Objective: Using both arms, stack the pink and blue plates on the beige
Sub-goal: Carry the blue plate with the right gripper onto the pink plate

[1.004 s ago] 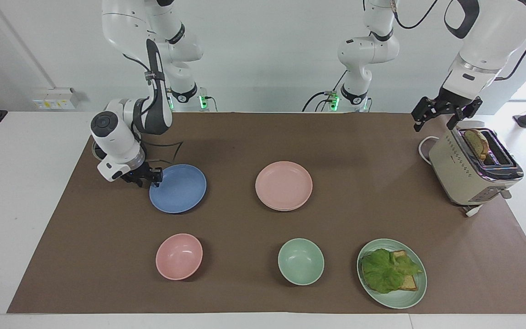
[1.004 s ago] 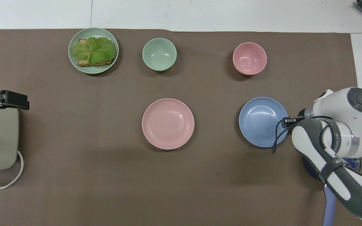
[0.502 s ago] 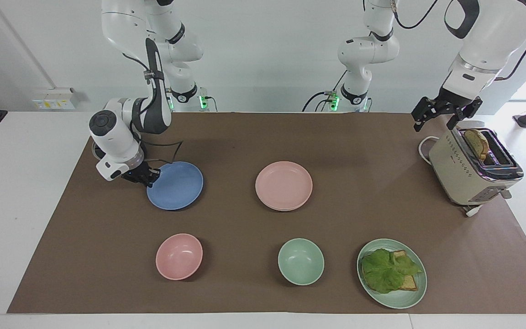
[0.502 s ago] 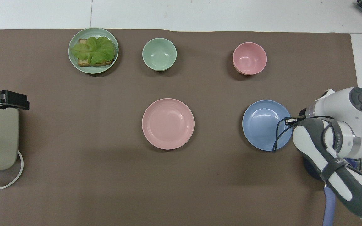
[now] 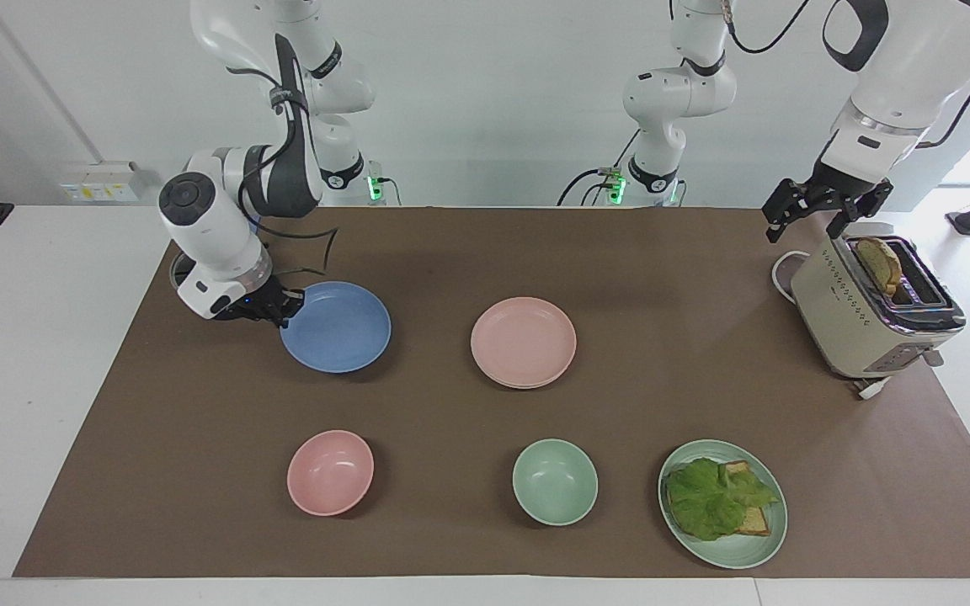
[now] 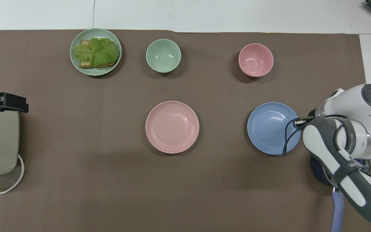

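Observation:
My right gripper [image 5: 283, 308] is shut on the rim of the blue plate [image 5: 340, 328], on the side toward the right arm's end of the table. The blue plate [image 6: 271, 129] hangs slightly tilted just above the brown mat, with its shadow beneath. The pink plate [image 5: 524, 339] [image 6: 172, 126] lies flat at the middle of the mat. A thin second rim under its edge is all that shows of the beige plate [image 5: 535, 385]. My left gripper [image 5: 807, 220] waits open in the air over the toaster's end.
A pink bowl [image 5: 330, 471], a green bowl [image 5: 554, 481] and a green plate [image 5: 775, 539] with lettuce and toast stand in a row farthest from the robots. A beige toaster [image 5: 860, 328] holding a slice of toast stands at the left arm's end.
My right gripper has closed on the blue plate's rim, lifted it off the mat and carried it a little toward the pink plate. The left arm has barely moved.

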